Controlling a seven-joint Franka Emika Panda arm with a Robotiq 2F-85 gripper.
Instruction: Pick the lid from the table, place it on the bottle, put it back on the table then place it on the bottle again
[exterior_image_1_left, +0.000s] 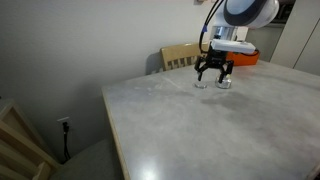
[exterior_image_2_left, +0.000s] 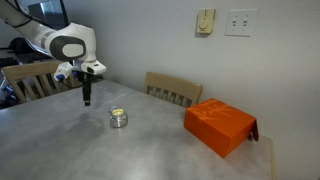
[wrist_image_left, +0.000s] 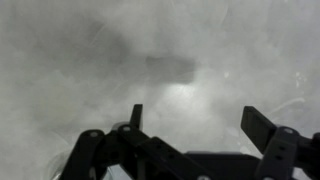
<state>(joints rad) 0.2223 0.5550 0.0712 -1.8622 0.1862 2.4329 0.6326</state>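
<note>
The gripper (exterior_image_2_left: 87, 98) is held low over the surface (exterior_image_2_left: 150, 150), jaws spread apart and empty, presumably so the lid can be taken. The lid cannot be made out surely. The bottle (exterior_image_2_left: 119, 118) stands near.

An orange box (exterior_image_2_left: 220, 125) lies flat and at a slant, with a dark strip at one end that may be a flap, though the picture is too coarse to be sure. Just behind it a light wooden chair (exterior_image_2_left: 173, 88) with a slatted back stands near the pale wall (exterior_image_2_left: 130, 40). A second chair (exterior_image_2_left: 30, 78) of the same wood shows at the frame's edge. High on the wall are a white switch plate (exterior_image_2_left: 238, 22) and, beside it, a small beige unit (exterior_image_2_left: 205, 21). In an exterior view, an outlet (exterior_image_1_left: 65, 126) sits low on the wall with a dark cord (exterior_image_1_left: 67, 146) hanging from it, near a slatted wooden frame (exterior_image_1_left: 20, 145).
</note>
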